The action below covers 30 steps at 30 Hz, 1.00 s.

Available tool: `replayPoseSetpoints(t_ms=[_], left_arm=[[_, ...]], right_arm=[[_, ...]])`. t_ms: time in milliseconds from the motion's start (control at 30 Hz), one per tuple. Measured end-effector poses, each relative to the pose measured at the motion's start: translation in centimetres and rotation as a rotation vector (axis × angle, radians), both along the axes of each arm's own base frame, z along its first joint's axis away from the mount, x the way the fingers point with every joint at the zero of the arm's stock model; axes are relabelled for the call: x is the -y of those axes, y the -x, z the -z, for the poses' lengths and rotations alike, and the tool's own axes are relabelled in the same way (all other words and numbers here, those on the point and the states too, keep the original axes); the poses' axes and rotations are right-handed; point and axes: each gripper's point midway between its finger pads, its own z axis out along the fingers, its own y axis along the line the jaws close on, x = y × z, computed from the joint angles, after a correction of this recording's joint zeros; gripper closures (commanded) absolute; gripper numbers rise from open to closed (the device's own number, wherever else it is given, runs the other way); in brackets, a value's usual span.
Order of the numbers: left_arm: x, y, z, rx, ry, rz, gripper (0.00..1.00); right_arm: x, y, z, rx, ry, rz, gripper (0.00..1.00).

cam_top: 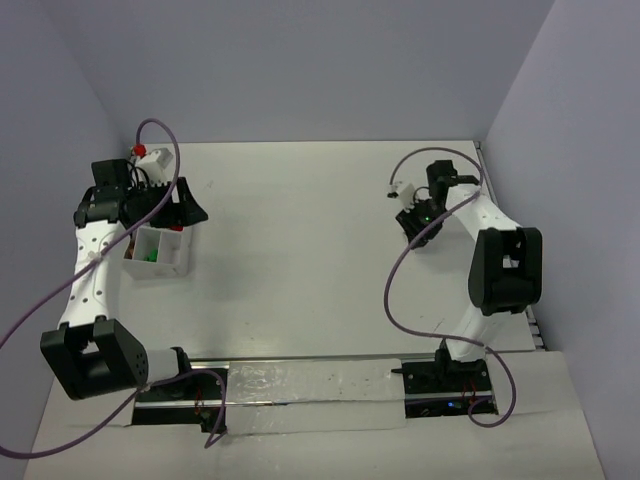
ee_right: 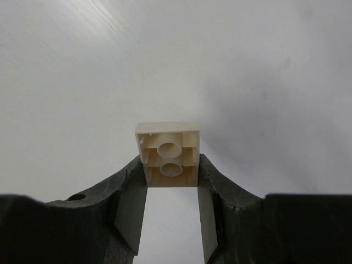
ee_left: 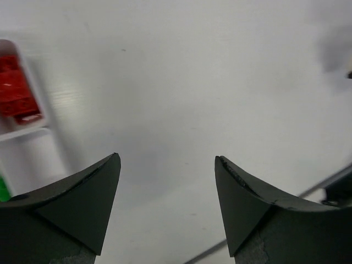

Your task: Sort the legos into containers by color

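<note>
The right gripper (ee_right: 171, 164) pinches a cream brick (ee_right: 168, 144) between its fingertips, hollow underside toward the wrist camera, over the worktop's far right part. The left gripper (ee_left: 166, 159) hangs spread and empty just beside the compartment box (cam_top: 166, 266) near the left edge, which holds red bricks (ee_left: 15, 88).

Walls (cam_top: 300, 60): pale lavender, closing in three sides.
Table (cam_top: 300, 250): plain white top.
Light: soft, even, faint shadows.
</note>
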Motion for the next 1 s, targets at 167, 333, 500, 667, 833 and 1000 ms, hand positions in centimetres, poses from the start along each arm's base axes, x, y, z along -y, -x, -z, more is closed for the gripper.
replayPoseSetpoints(t_ms=[167,333,500,667,833,1000], left_arm=[[4.6,1.1,-1.8,-0.014,0.282,-0.013,0.15],[9.7,1.8,-3.2,-0.062,0.468,0.067,0.01],[14.5,3.0,-5.2,-0.082,0.568,0.176,0.02],[17.1,3.9,-5.8,-0.100,0.606,0.237,0.11],[18.0,3.7,-4.7,-0.150,0.620,0.236,0.14],[18.5,3.8,-3.5,-0.185,0.615,0.234,0.22]], right_arm=[[-12.5,0.1,-8.0,0.181,-0.211,-0.223,0.80],[-23.1,3.3,-13.3,0.221,-0.413,-0.384,0.81],[-29.2,5.0,-15.3,0.191,-0.507,-0.433,0.81],[-32.1,5.4,-15.8,0.166,-0.536,-0.445,0.81],[-33.5,5.5,-16.1,0.157,-0.541,-0.447,0.82],[-34.1,5.6,-16.4,0.158,-0.542,-0.449,0.82]])
